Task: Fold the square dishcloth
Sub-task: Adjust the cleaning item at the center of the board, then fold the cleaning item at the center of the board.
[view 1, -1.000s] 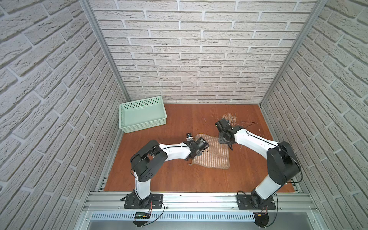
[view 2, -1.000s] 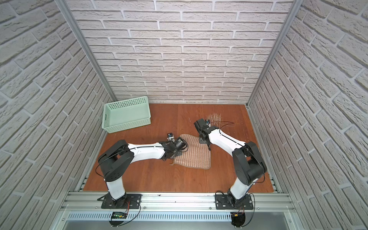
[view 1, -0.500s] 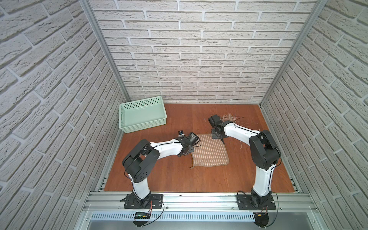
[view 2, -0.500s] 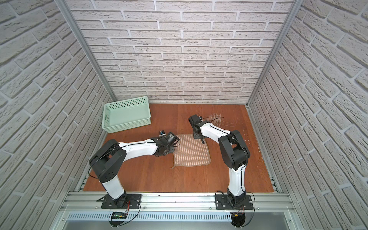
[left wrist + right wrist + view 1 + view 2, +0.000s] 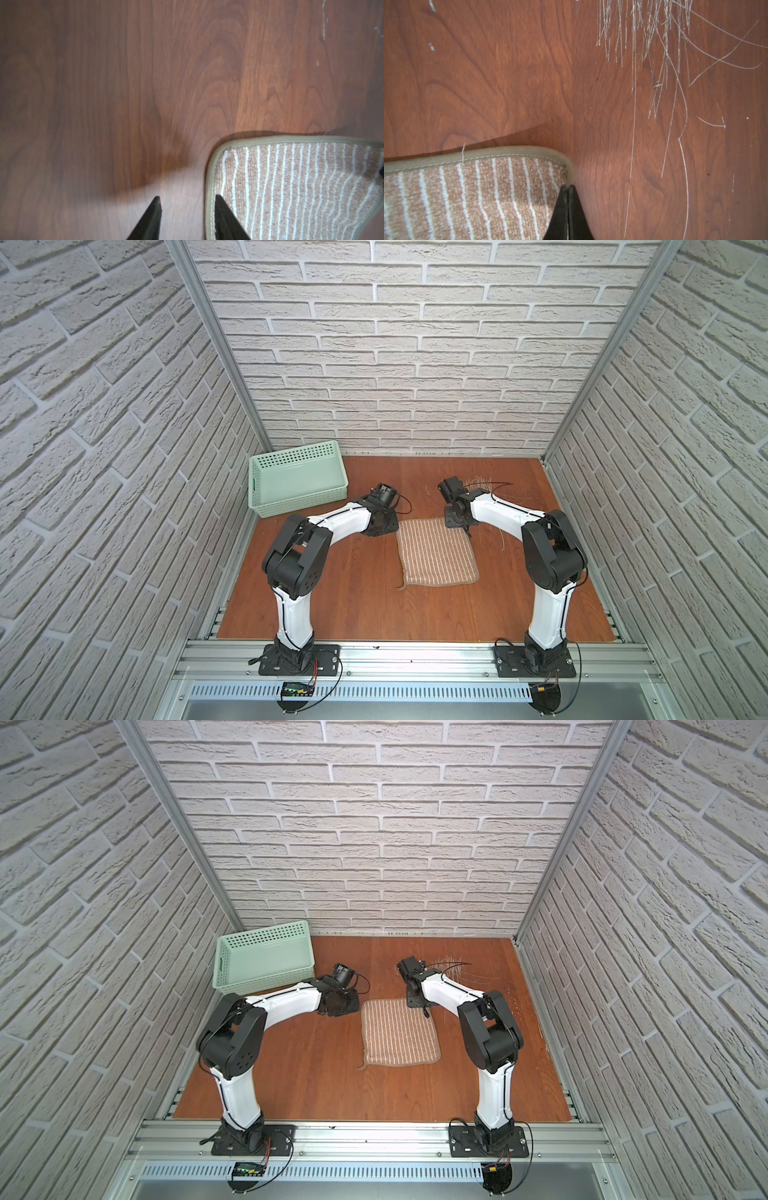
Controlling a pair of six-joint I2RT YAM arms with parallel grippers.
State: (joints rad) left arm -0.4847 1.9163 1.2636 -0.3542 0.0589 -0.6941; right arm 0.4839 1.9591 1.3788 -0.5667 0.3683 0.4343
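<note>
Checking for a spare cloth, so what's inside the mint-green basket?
Nothing shows inside the basket: its floor looks bare in both top views. Its near wall covers a thin strip of floor, so that part cannot be seen.

ITEM: soft tan-brown square dishcloth (image 5: 436, 551), thin white stripes, beige edging | STATE: lay spread flat, smooth | POSE: stripes ran front-to-back; small corner loop (image 5: 402, 587) stuck out at near-left corner | PLACE: rested mid reddish-brown wooden tabletop (image 5: 353, 605)
</note>
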